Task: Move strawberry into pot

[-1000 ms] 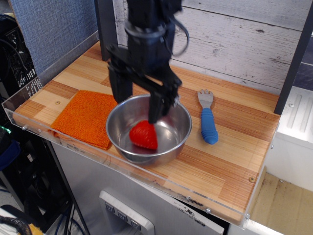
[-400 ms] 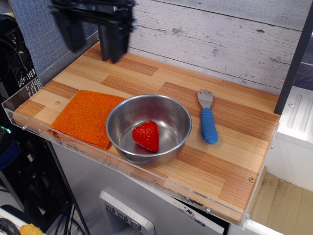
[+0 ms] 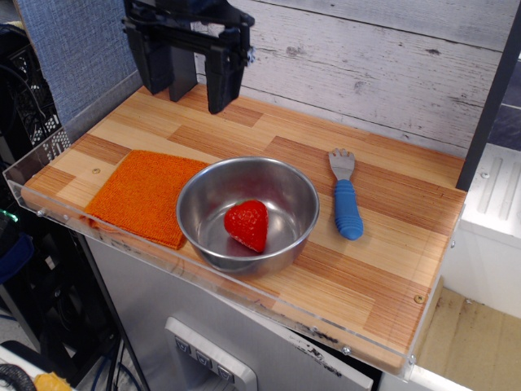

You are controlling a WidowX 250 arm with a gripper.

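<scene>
The red strawberry (image 3: 247, 225) lies inside the shiny steel pot (image 3: 289, 175), on its bottom, near the front. The pot stands on the wooden table near the front edge. My gripper (image 3: 189, 91) hangs high at the back left, well above and behind the pot. Its two black fingers (image 3: 221, 77) stand apart, open, with nothing between them.
An orange cloth (image 3: 142, 195) lies flat just left of the pot, touching its side. A blue-handled fork (image 3: 347, 199) lies right of the pot. A clear plastic lip (image 3: 49, 213) runs along the table's front and left edges. A plank wall (image 3: 366, 65) stands behind.
The gripper has let go of the strawberry in the pot and risen up and away to the back left. The strawberry has settled slightly in the pot.
</scene>
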